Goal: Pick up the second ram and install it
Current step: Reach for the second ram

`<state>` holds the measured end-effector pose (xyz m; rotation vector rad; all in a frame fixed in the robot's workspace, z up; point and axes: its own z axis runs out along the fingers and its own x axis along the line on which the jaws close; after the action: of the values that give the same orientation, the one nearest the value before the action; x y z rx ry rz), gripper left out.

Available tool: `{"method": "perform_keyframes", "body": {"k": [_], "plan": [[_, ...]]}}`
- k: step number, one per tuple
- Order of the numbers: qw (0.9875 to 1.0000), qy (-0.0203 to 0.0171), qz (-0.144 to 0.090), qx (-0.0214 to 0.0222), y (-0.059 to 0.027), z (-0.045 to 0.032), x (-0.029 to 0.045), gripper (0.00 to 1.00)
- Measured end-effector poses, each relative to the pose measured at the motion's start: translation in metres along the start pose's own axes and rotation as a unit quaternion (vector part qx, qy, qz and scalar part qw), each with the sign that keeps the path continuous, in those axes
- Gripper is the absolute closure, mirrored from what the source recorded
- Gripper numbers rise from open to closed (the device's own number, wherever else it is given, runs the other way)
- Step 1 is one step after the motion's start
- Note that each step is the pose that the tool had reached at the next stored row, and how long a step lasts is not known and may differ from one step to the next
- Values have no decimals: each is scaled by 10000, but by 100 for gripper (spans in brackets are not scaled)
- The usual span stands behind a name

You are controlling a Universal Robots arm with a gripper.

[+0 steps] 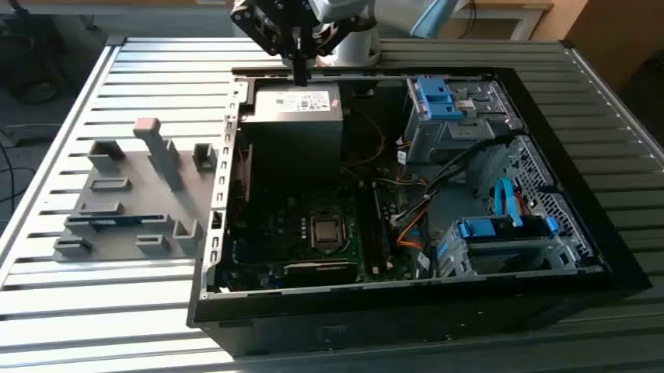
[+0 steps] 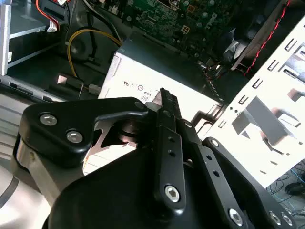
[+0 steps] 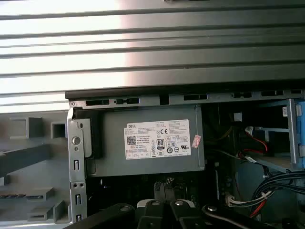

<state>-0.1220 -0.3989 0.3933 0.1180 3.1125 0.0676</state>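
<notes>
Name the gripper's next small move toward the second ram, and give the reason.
Probably a sideways move toward the exterior view's left. The gripper hangs over the grey power supply, shut and holding nothing, while the second ram lies in the grey holder outside the case.

Hard light strikes my slatted desk (image 3: 143, 47), glaring white in the first wrist view. Inside the computer case (image 1: 415, 311) I see deep shadow; the power supply (image 2: 138, 78) washes out in the second wrist view.

The black gripper (image 2: 163, 102) hangs over the grey power supply (image 2: 138, 78), green motherboard (image 2: 190, 14) beyond.
</notes>
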Motion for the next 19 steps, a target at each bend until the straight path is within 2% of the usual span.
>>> {"method": "perform_keyframes", "body": {"k": [6,19], "plan": [[10000,0,0,0,0,0,4,89],[10000,0,0,0,-6,-2,75,89]]}}
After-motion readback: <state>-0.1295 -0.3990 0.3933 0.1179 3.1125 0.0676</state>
